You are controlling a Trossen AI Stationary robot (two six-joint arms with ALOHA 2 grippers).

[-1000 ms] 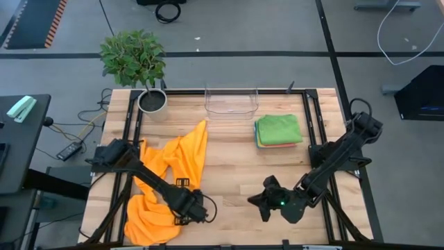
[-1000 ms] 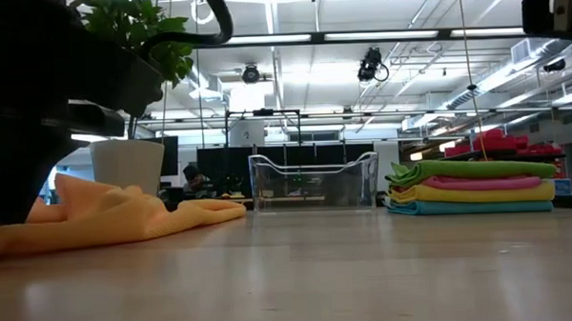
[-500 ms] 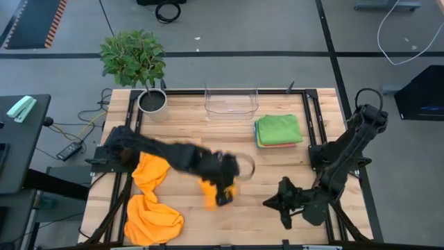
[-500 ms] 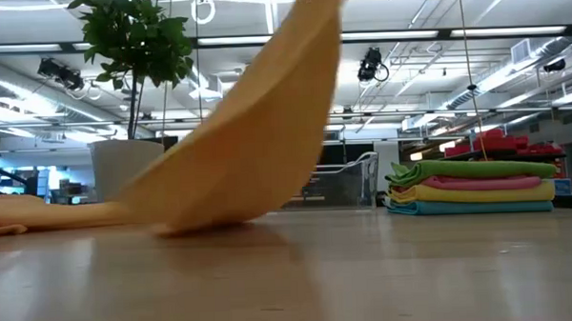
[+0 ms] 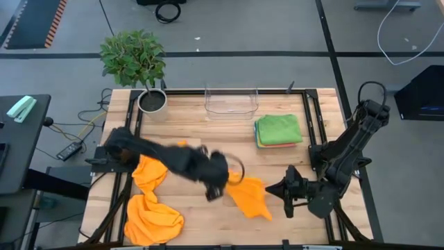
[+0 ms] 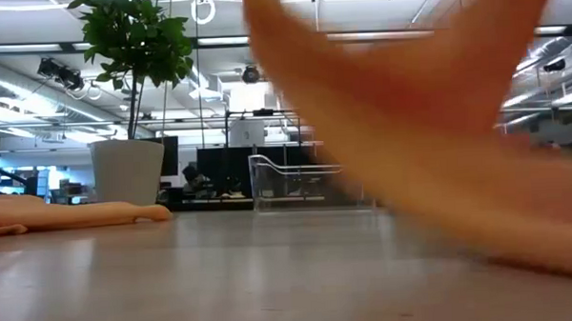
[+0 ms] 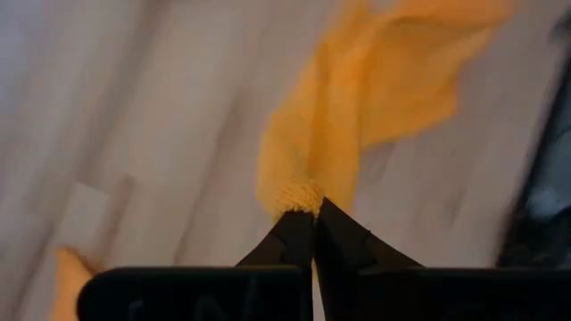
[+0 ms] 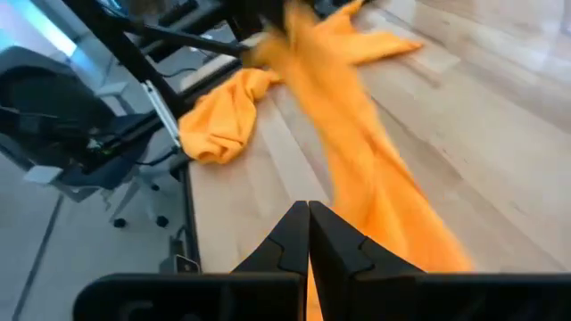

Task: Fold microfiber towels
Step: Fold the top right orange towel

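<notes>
My left gripper (image 5: 219, 186) is over the table's middle, raised and shut on an orange towel (image 5: 250, 198). The towel streams from it toward the right and shows as a blur in the low view (image 6: 409, 128). A second orange towel (image 5: 149, 208) lies crumpled at the near left. Folded towels (image 5: 279, 130), a green one on top, are stacked at the far right. My right gripper (image 5: 282, 192) is shut at the near right, just past the held towel's free end. I see nothing between its fingers (image 8: 308, 212). My left gripper pinches a bunched bit of the orange towel's edge (image 7: 297, 194) between its two fingertips. The fingers slant downward. The cloth hangs away from them toward the table's right, spread and slack. I cannot tell whether its free end (image 5: 265, 212) rests on the table.
A clear plastic bin (image 5: 231, 103) stands at the far edge in the middle. A potted plant (image 5: 151, 99) stands at the far left corner. Bare wood lies between the held towel and the folded stack.
My left gripper has risen from the near-left heap and swung toward the table's middle, drawing one orange towel out of the heap. That towel now flies out toward the right. The other orange towel has stayed at the near left. My right gripper has drawn back toward the right edge.
</notes>
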